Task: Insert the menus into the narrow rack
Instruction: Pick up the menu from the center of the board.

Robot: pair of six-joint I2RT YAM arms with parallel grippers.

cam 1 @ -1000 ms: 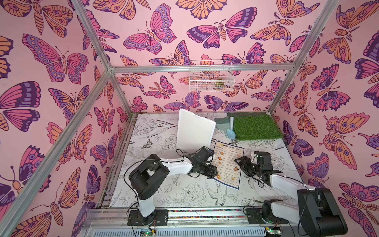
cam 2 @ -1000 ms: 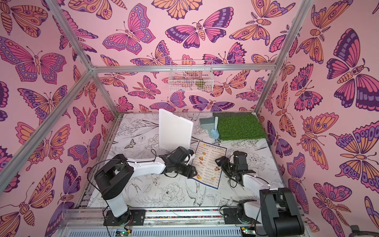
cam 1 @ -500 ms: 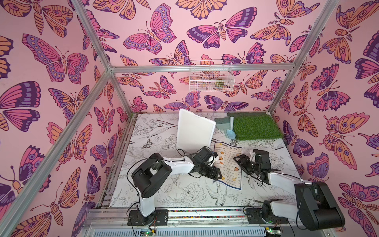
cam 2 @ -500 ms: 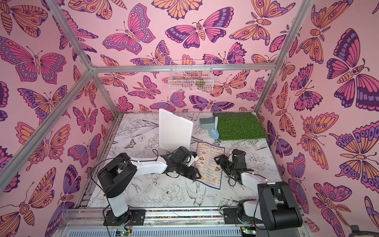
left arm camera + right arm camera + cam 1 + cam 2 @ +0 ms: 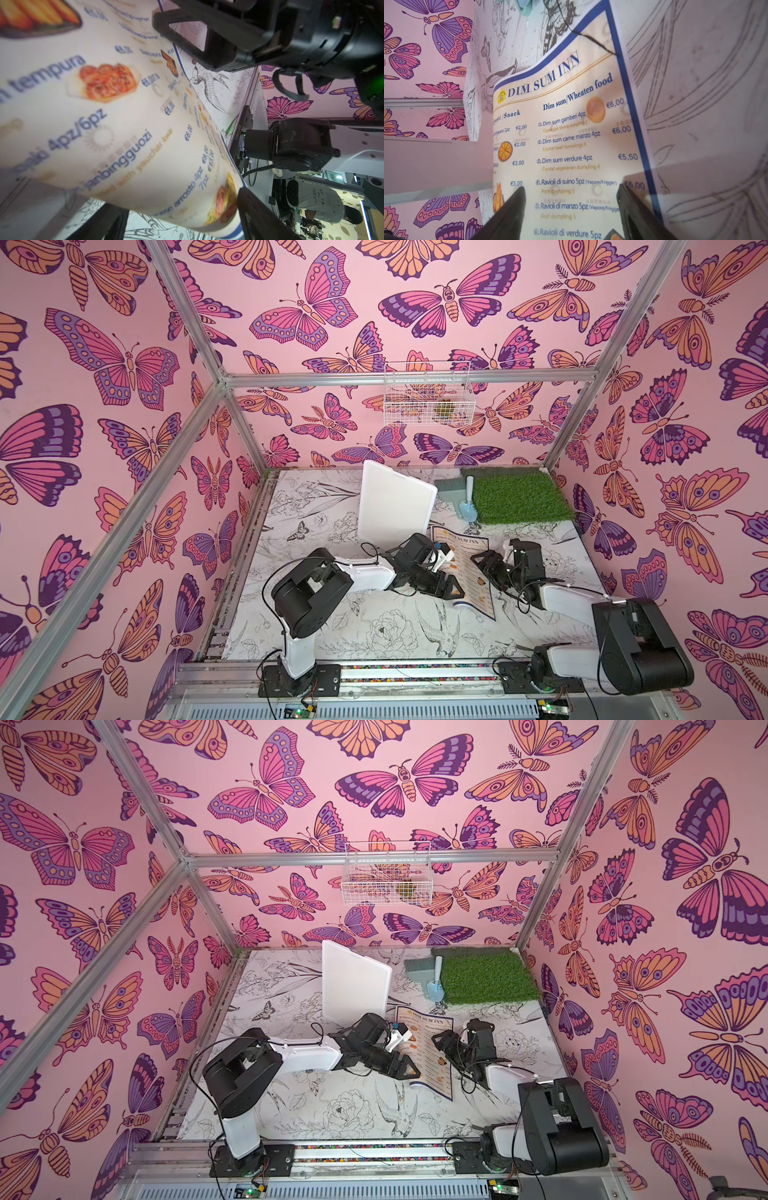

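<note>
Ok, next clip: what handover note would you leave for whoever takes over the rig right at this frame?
Left tool: open, at the curled near edge of the menu, not clamping it.
Right tool: open, poised over the menu's printed face; contact unclear.
Things: the menu lies on the table just beside the rack, which stands on edge.
Done: nothing inserted yet.
Left: grip the menu, lift it, slide it into the rack.

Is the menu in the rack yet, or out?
Out. The menu lies on the table, one edge curled up, in front of the upright rack.
</note>
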